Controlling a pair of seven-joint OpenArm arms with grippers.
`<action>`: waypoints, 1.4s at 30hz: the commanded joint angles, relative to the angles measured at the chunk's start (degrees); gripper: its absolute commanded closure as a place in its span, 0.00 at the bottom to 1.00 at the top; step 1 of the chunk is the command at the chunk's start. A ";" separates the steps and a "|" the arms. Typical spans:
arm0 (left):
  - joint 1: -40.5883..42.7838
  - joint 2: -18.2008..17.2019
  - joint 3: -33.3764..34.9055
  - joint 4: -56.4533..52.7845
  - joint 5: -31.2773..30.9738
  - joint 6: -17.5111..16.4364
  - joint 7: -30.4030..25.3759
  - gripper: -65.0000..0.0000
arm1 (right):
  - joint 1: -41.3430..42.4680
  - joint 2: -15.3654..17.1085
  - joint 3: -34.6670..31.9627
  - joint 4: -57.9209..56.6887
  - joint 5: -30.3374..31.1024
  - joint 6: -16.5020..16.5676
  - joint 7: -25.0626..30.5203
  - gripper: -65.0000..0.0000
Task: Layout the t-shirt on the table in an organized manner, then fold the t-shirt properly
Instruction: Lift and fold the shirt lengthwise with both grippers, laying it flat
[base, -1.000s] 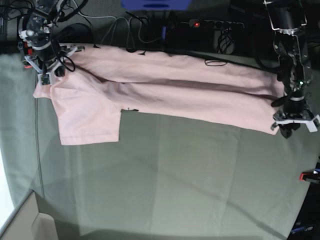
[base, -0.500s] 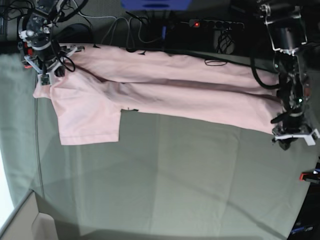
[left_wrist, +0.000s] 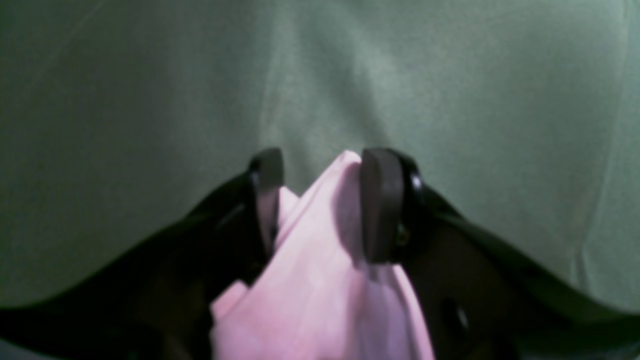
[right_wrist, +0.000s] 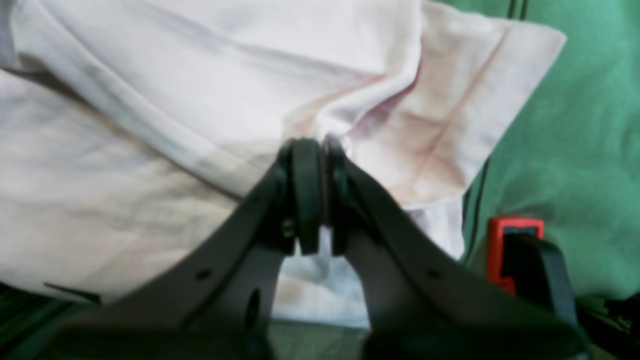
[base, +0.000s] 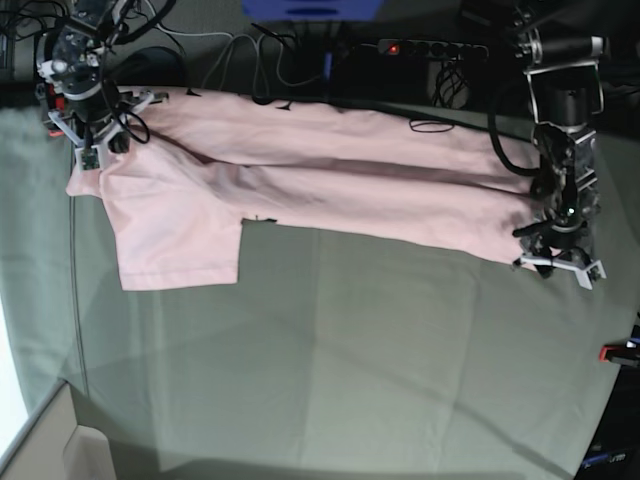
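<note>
No readable text, labels or numbers anywhere; t-shirt (base: 300, 185) shows mostly plain pink, with bits of black print at its edges.

Both arms are black, jointed and draped with looping black cables. The left gripper (base: 556, 262) has white brackets at its base and a small green light above it; the right gripper (base: 92, 150) shows white brackets and red trim. The fingers (left_wrist: 381, 205) are dark with flat pads and small screw holes.
</note>
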 joint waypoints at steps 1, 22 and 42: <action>-0.93 -0.51 -0.03 1.76 -0.35 -0.49 -0.07 0.61 | 0.01 0.25 0.07 0.87 0.64 -0.42 0.91 1.00; -1.90 -0.51 0.06 -0.18 0.09 -0.49 0.02 0.62 | 1.24 0.25 0.16 0.78 0.55 -0.42 0.91 1.00; 1.09 0.64 -0.29 14.50 -0.43 -0.49 3.18 1.00 | 2.47 0.25 0.16 1.66 0.55 -0.42 0.91 0.99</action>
